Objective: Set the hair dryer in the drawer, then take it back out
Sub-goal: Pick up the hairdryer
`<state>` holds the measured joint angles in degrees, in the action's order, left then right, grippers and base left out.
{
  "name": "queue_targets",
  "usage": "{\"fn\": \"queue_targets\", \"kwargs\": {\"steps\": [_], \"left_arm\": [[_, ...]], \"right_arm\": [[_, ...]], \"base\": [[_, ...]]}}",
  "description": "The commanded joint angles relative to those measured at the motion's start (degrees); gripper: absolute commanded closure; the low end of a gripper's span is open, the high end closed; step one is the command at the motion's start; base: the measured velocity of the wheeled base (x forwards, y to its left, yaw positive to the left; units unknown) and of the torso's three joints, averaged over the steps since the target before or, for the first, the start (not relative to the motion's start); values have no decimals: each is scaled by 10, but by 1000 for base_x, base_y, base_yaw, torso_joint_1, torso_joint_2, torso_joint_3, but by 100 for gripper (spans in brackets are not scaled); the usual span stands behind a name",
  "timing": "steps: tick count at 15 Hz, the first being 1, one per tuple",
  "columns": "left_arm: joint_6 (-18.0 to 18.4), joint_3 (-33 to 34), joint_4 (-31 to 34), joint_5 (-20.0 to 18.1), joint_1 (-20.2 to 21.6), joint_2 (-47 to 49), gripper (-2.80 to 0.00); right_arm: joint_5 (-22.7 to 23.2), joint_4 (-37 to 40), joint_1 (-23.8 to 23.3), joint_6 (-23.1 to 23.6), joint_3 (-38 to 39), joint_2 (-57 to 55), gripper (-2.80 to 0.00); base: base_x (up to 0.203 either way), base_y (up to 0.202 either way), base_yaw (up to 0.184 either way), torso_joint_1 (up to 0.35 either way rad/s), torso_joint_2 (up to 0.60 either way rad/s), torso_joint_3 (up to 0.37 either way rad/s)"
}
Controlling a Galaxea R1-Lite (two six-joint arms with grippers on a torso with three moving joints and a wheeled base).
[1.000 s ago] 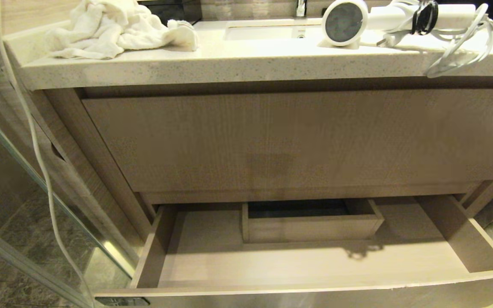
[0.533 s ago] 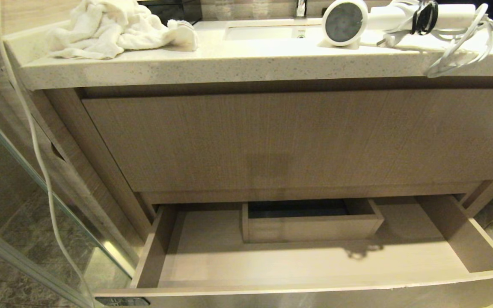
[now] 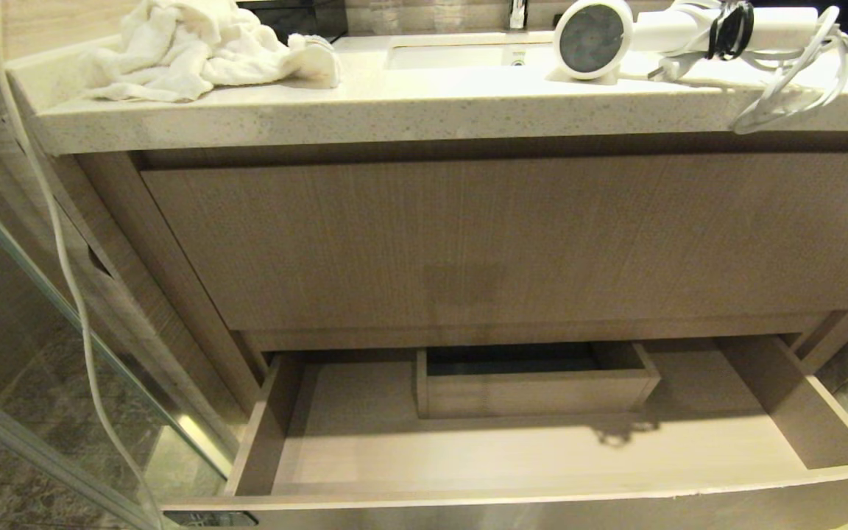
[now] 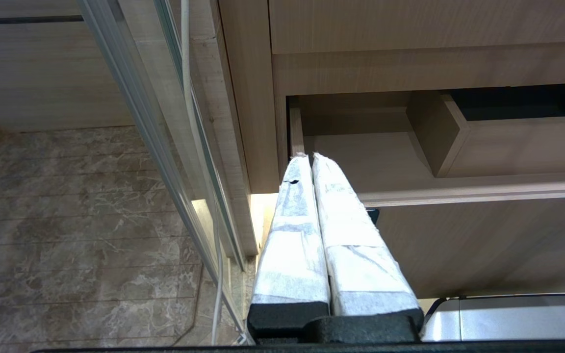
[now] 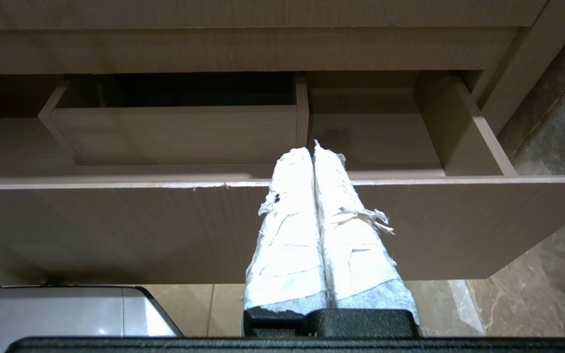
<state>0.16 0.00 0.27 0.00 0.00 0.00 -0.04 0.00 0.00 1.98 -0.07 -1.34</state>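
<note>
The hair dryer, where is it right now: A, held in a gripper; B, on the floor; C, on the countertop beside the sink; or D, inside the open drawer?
C: the hair dryer lies on the countertop beside the sink; the open drawer holds nothing.
</note>
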Motion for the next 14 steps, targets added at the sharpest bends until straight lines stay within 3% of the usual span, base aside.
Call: {"fn": "queue_targets", "kwargs": {"steps": [1, 14], "left_arm": [[0, 1, 0, 0, 0, 1, 0], [0, 1, 0, 0, 0, 1, 0]], "right_arm": [[0, 0, 0, 0, 0, -2, 0], [0, 2, 0, 3, 1, -2, 0]], "base": [[0, 0, 0, 0, 0, 0], [0, 0, 0, 0, 0, 0]]}}
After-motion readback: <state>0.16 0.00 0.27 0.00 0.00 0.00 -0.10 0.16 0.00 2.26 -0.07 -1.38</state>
